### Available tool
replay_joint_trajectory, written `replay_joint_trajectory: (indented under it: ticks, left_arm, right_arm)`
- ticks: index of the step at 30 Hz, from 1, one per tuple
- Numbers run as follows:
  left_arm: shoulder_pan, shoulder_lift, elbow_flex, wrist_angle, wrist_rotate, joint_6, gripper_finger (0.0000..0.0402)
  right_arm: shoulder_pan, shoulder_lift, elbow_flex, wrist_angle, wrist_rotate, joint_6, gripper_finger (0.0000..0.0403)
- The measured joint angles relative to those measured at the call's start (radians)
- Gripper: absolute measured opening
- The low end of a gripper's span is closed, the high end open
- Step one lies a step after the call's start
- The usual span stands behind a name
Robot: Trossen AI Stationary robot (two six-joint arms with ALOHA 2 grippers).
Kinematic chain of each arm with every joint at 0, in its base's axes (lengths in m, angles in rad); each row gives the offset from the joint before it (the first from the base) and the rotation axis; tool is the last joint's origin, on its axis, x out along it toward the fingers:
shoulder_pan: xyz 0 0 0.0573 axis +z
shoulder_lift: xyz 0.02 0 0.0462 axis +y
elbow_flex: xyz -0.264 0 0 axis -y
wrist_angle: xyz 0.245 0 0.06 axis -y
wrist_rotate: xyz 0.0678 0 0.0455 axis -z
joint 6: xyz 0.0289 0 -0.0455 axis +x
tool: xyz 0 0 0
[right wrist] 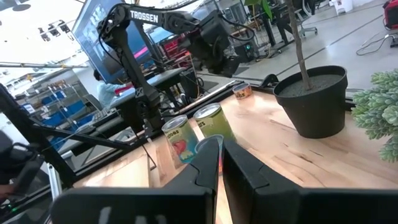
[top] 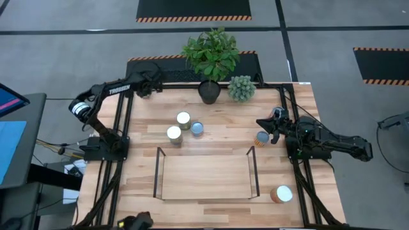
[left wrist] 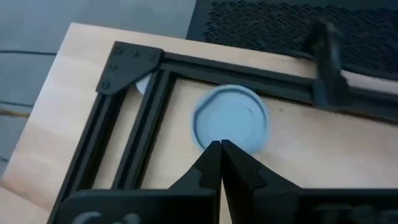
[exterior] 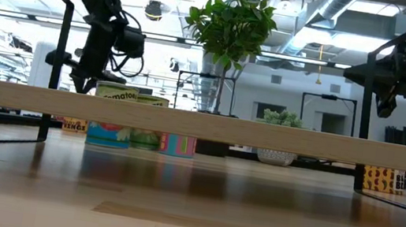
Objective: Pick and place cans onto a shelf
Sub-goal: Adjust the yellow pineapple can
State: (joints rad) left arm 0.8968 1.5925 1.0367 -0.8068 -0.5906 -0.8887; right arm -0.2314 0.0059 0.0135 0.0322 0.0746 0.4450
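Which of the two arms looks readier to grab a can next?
Probably the left. Its end effector hangs directly over a pale-blue-topped can in the table's far corner, fingers shut. The right end effector sits beside an orange-sided can, not above it.

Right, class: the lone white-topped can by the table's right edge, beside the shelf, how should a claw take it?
Grip its curved side wall, coming straight down over the white top. The can seems upright and stands alone beside the shelf, leaving room on either side. The right claw is probably the nearer one.
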Motion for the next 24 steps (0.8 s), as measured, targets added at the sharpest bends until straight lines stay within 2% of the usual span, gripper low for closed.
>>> replay_joint_trajectory:
  ticks: [7,14,24]
  left_arm:
    - [0.059,0.000,0.000,0.020,0.005,0.028,0.0000]
    - [0.094,0.004,0.000,0.190,0.008,0.062,0.0000]
    - [0.121,0.014,0.001,0.186,0.030,0.118,0.0000]
  right_arm:
    - [0.000,0.000,0.000,-0.003,0.001,-0.001,0.0047]
    - [0.000,0.000,0.000,-0.005,0.003,-0.007,0.0047]
    - [0.000,0.000,0.000,-0.003,0.004,-0.008,0.0047]
